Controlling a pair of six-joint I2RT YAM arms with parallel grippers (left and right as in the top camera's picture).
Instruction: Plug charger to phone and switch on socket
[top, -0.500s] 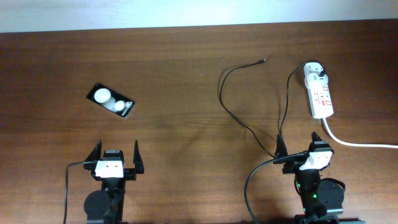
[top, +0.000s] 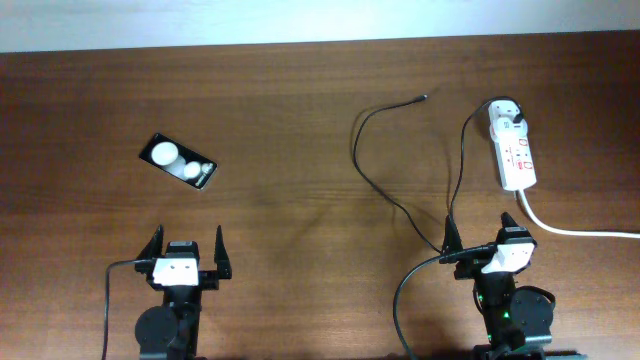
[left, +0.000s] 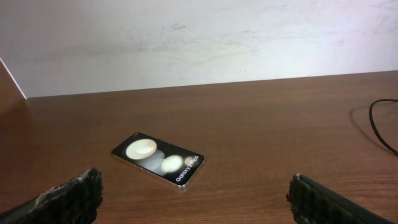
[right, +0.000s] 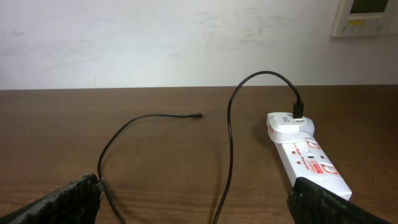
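The black phone lies flat on the table's left side, two white round spots on its face; it also shows in the left wrist view. The thin black charger cable loops across the right side, its metal plug tip free on the table, its white adapter plugged into the white socket strip. The right wrist view shows the cable, tip and strip. My left gripper is open and empty, well in front of the phone. My right gripper is open and empty, in front of the strip.
A thick white cord runs from the strip's near end to the right edge. The charger cable passes close to my right gripper's left finger. A pale wall stands behind the table's far edge.
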